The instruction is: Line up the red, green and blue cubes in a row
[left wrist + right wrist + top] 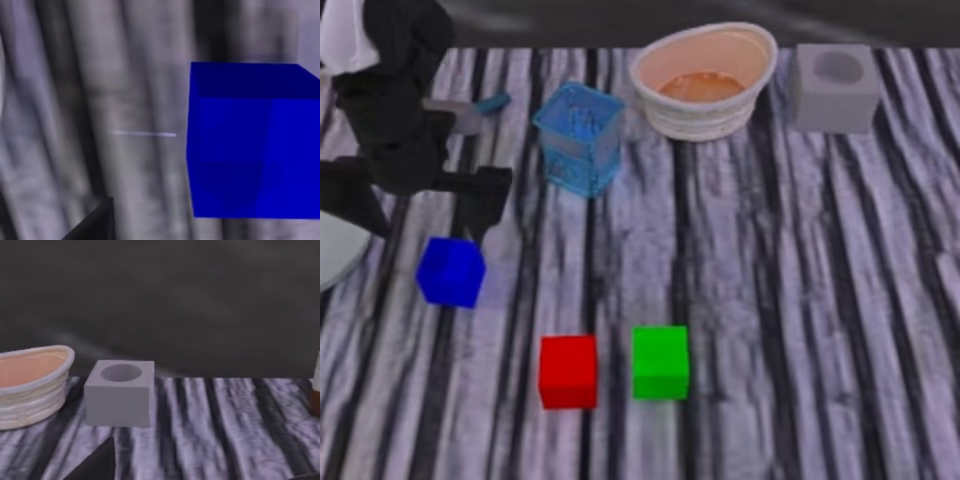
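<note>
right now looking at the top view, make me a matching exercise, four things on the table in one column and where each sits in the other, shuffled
Things:
1. blue cube
2. green cube
3. grey block
4. bowl

Places:
A. far right, at the back
B. right beside the red cube, at the front
C. at the back, between the see-through container and the block with the hollow
D. at the left, just in front of the left gripper

Pairs: 1-D, 2-B, 3-A, 4-C
</note>
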`<act>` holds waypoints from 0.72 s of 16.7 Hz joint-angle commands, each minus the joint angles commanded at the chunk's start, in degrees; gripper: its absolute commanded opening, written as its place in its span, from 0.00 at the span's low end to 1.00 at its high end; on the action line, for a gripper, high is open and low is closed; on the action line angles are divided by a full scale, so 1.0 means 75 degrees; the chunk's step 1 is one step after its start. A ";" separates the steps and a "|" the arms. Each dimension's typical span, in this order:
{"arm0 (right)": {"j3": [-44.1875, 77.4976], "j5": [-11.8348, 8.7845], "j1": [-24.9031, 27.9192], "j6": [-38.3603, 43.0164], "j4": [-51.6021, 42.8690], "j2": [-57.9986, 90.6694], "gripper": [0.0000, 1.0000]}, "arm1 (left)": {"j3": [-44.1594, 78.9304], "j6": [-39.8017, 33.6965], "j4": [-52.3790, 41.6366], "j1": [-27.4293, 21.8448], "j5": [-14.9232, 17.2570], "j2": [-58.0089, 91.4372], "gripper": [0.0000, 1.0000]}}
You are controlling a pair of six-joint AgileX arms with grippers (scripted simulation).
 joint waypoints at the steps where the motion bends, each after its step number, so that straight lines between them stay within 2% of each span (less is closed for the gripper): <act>1: 0.0000 0.0000 0.0000 0.0000 0.0000 0.0000 1.00 | 0.0000 0.0000 0.0000 0.0000 0.0000 0.0000 1.00; 6: 0.0000 0.0000 0.0000 0.0000 0.0000 0.0000 1.00 | -0.0148 -0.0010 0.0288 -0.0016 -0.0001 0.0153 1.00; 12: 0.0000 0.0000 0.0000 0.0000 0.0000 0.0000 1.00 | -0.1097 0.0019 0.1991 0.0007 0.0007 0.0873 1.00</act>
